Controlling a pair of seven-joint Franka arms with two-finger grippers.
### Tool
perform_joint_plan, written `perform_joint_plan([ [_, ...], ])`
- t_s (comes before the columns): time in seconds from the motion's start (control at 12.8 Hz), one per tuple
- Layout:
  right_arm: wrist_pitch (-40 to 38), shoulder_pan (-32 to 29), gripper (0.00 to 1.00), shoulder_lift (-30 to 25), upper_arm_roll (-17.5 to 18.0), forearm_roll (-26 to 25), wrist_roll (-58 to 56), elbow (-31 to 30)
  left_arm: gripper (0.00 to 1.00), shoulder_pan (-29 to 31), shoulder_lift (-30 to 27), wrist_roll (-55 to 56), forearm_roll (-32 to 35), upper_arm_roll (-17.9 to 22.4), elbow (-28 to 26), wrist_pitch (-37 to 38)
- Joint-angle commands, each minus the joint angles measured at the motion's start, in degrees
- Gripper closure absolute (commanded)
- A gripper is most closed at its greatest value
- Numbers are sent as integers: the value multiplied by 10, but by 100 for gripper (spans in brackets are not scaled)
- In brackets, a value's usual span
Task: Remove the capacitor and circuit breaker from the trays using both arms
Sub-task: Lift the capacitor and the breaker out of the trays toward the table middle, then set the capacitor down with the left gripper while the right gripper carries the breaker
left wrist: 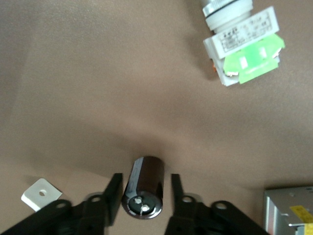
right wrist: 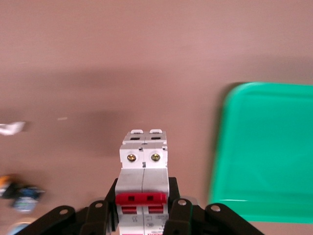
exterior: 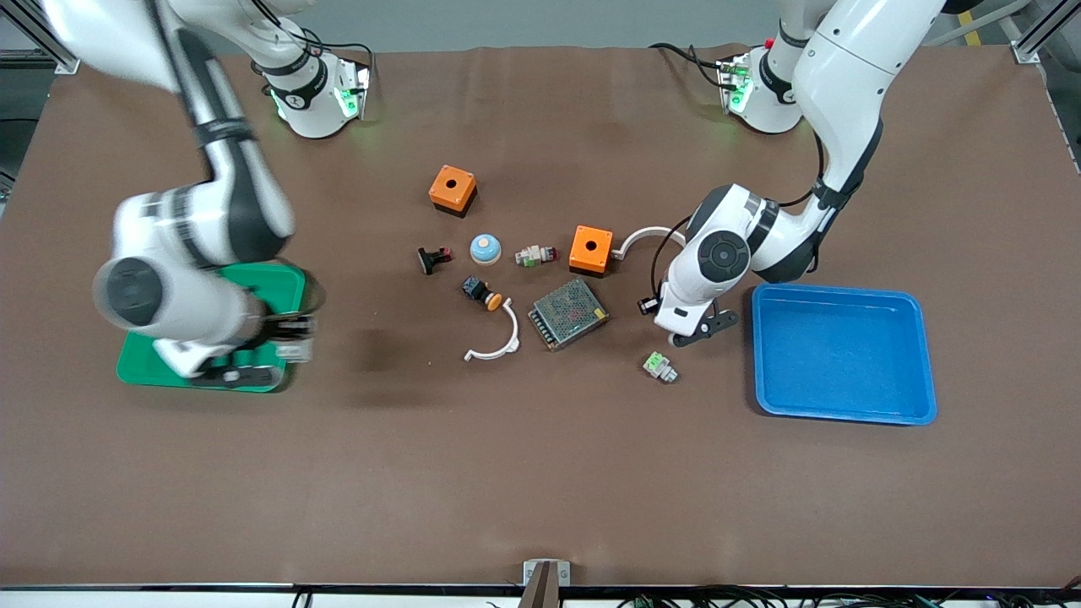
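Note:
The capacitor (left wrist: 144, 186), a stubby black cylinder with a shiny end, lies on the brown table between the fingers of my left gripper (left wrist: 145, 182). The fingers stand open with a gap on each side. In the front view my left gripper (exterior: 705, 329) is low over the table beside the blue tray (exterior: 836, 355), and the hand hides the capacitor. My right gripper (right wrist: 143, 196) is shut on the white-grey breaker (right wrist: 143, 166) with red levers. It holds the breaker over the table at the edge of the green tray (right wrist: 264, 147), as the front view (exterior: 291, 333) shows.
Mid-table there are two orange boxes (exterior: 453, 188) (exterior: 590, 249), a metal mesh box (exterior: 568, 313), a white curved clip (exterior: 498, 342), a blue dome (exterior: 486, 248) and a black button with an orange cap (exterior: 481, 293). A green-and-white module (exterior: 660, 366) lies close to my left gripper.

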State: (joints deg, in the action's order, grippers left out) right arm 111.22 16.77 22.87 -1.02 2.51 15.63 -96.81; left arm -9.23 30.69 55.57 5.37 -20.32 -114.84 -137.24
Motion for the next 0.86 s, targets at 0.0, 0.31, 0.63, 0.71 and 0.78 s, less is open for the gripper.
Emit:
perform_joint_plan([
  [0.0,59,70,85,54,-8,49,82,15,0,2,-4,18,12,3,18,4],
  [0.31,167,150,85,125,-8,57,182,17,0,32,-32,7,65,22,130,85],
  [0.63,191,171,85,144,-8,57,222,16,0,104,-41,-142,124,21,249,189],
  [0.71,189,170,85,144,-8,57,222,15,0,128,-48,-174,120,18,261,204],
  [0.78,189,170,84,144,-8,57,222,15,0,154,-58,-211,120,12,263,213],
])
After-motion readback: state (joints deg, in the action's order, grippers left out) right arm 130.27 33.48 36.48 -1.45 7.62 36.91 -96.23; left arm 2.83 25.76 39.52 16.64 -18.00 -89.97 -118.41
